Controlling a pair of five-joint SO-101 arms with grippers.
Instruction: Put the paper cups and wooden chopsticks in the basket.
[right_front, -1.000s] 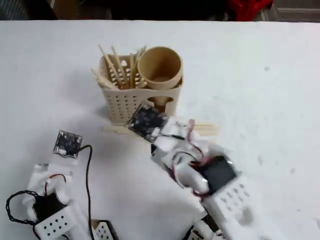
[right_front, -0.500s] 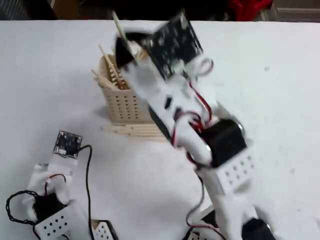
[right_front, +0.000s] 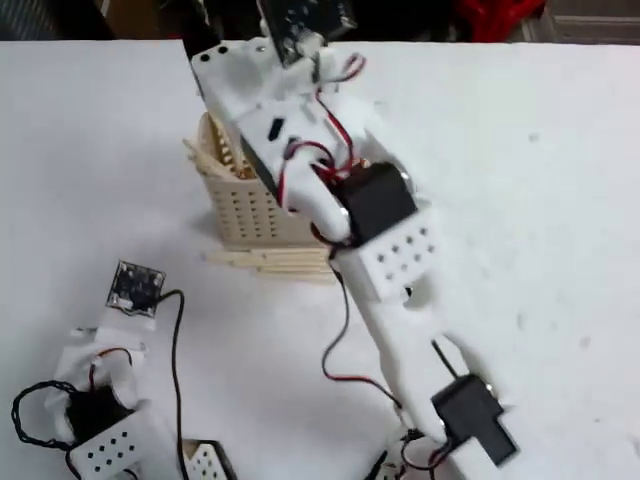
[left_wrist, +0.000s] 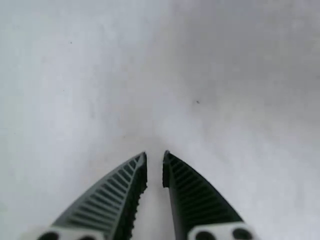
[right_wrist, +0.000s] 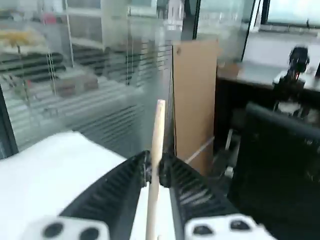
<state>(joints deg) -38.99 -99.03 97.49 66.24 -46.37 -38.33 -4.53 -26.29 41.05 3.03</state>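
My right gripper (right_wrist: 155, 167) is shut on a wooden chopstick (right_wrist: 159, 125), which sticks out past the fingertips toward the room beyond the table. In the high view the right arm (right_front: 340, 190) is raised over the cream perforated basket (right_front: 245, 208) and covers most of it; any paper cup inside is hidden. Several chopsticks (right_front: 212, 152) stand in the basket's left part. More chopsticks (right_front: 265, 261) lie flat on the table against the basket's front. My left gripper (left_wrist: 154, 159) is shut with nothing in it, just above bare white table.
The left arm (right_front: 105, 420) rests at the near left corner with its black cable looping beside it. The white table (right_front: 540, 170) stretches bare to the right of the basket. Beyond the far edge are a cardboard panel (right_wrist: 195, 100) and office furniture.
The right arm has lifted from the table in front of the basket and swung up over it toward the far edge, carrying one chopstick. The left arm has stayed still.
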